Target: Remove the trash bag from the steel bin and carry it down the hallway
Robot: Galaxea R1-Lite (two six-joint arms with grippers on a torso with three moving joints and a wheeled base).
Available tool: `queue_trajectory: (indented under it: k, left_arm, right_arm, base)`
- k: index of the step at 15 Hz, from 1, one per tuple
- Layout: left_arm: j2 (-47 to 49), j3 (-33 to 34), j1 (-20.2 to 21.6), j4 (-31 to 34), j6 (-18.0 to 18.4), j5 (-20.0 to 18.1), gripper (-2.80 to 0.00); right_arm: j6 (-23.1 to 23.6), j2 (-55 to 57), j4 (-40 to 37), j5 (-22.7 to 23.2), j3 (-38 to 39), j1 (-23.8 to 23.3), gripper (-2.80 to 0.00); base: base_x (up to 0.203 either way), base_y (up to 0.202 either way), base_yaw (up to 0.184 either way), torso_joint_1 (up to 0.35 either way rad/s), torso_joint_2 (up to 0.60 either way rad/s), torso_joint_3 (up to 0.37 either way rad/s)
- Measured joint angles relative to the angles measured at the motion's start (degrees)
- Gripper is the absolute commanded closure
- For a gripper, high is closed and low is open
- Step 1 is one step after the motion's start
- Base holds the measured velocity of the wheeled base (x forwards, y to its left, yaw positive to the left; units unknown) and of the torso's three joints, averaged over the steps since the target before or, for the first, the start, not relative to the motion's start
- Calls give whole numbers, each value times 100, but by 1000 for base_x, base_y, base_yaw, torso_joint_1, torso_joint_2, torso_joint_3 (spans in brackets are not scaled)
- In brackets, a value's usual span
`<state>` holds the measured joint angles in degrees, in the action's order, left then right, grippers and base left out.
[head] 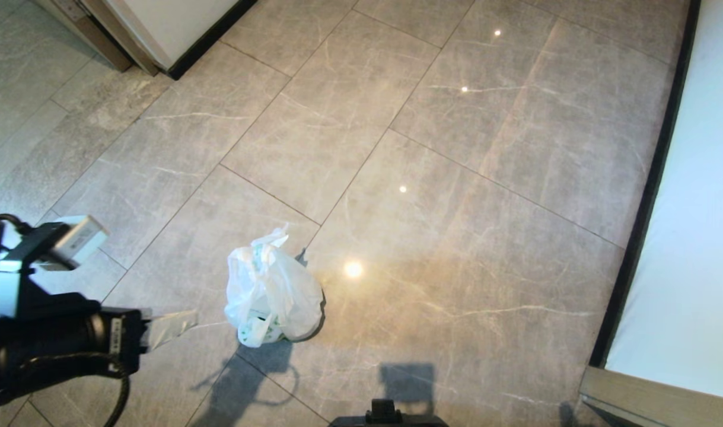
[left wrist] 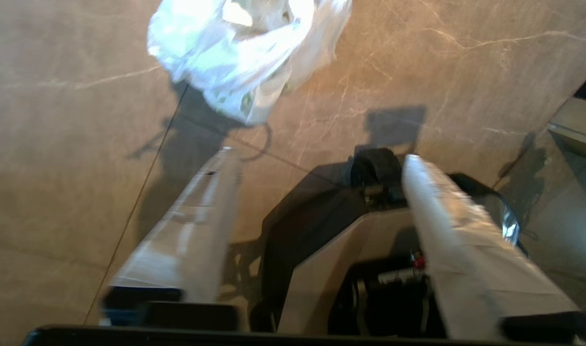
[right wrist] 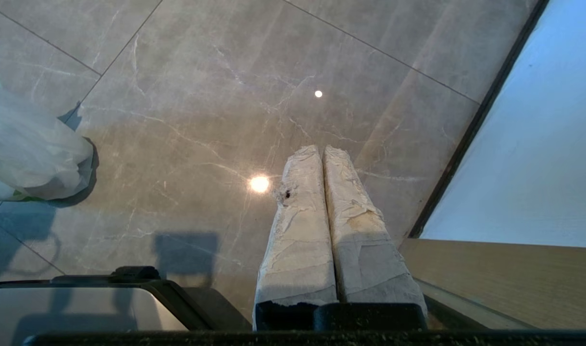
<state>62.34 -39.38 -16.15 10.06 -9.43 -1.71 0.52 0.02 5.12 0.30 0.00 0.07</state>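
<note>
Thin white plastic trash bag (head: 272, 293) with green print sitting free on glossy grey marbled hallway tiles (head: 456, 178), steel bin not visible. Left gripper (left wrist: 317, 158) empty, fingers apart, just beside bag. Right gripper (right wrist: 321, 154) closed, parked. Next: aim for the knotted top, pinch squarely.

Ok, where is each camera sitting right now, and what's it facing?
Head view: high on the robot, looking down at the hallway floor and the trash bag; left hand at its left edge.
Left wrist view: behind the open left hand, facing the floor and bag; the robot's base shows.
Right wrist view: behind the shut right hand, facing floor and wall.
All three share the bag.
</note>
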Motion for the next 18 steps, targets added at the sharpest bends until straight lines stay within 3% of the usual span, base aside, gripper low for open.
queue_trajectory:
  k: [4, 7, 9, 11, 12, 15, 18]
  left_arm:
    - [-1912, -146, 265, 1724, 119, 506, 0]
    - [-3259, -701, 473, 3393, 291, 757, 0]
    - [-3943, -1022, 654, 4395, 110, 785, 0]
    - [-4311, -1322, 770, 5217, -503, 830, 0]
    - [-4417, -1464, 837, 5513, -701, 762, 0]
    - [-4567, -1814, 1077, 5838, -441, 422, 0]
    - [-4820, -1678, 1362, 6277, -365, 86, 0]
  right_arm:
    - [-1, 0, 2, -6, 0, 0, 0]
    - [0, 0, 2, -1, 0, 0, 0]
    - [-1, 0, 2, -3, 0, 0, 0]
    - [-1, 0, 3, 0, 0, 0, 0]
    - [-4, 0, 2, 0, 0, 0, 0]
    - [2, 0, 0, 0, 0, 0, 0]
    - [2, 0, 2, -3, 0, 0, 0]
  base:
    - [0, 0, 0, 0, 0, 0]
    - [0, 0, 0, 0, 0, 0]
    - [0, 0, 0, 0, 0, 0]
    - [0, 0, 0, 0, 0, 0]
    - [0, 0, 0, 0, 0, 0]
    - [0, 0, 0, 0, 0, 0]
    - [0, 0, 0, 0, 0, 0]
